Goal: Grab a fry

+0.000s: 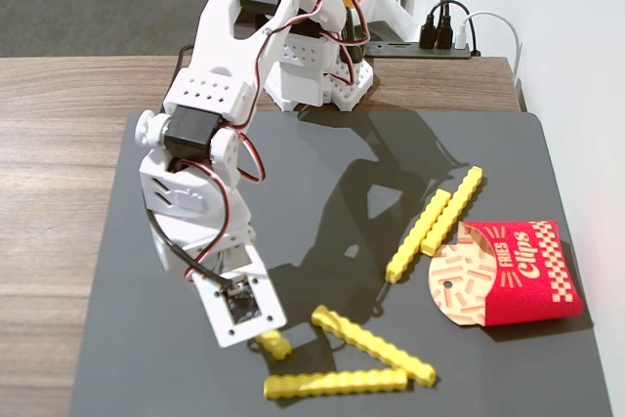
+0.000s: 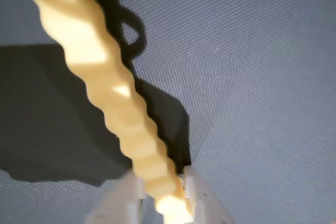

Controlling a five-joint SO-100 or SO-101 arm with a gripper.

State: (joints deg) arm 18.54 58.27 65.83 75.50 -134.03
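Note:
In the wrist view a bright yellow crinkle-cut fry (image 2: 113,95) runs from the top left down between my two white fingers (image 2: 195,195). My gripper (image 2: 161,184) is shut on its lower end. The fry's dark shadow lies on the mat beside it. In the fixed view my gripper (image 1: 266,337) points down at the mat's near left. Only a short yellow end of the held fry (image 1: 276,345) shows under the white wrist plate. Two more fries (image 1: 371,343) lie just right of it, and another two (image 1: 435,222) lie side by side further right.
A red "Fries Clips" carton (image 1: 518,275) lies on its side at the right of the dark mat (image 1: 322,173). The arm's white base (image 1: 312,70) stands at the back, with a power strip and cables (image 1: 439,36) behind. Wooden table (image 1: 59,144) shows at the left.

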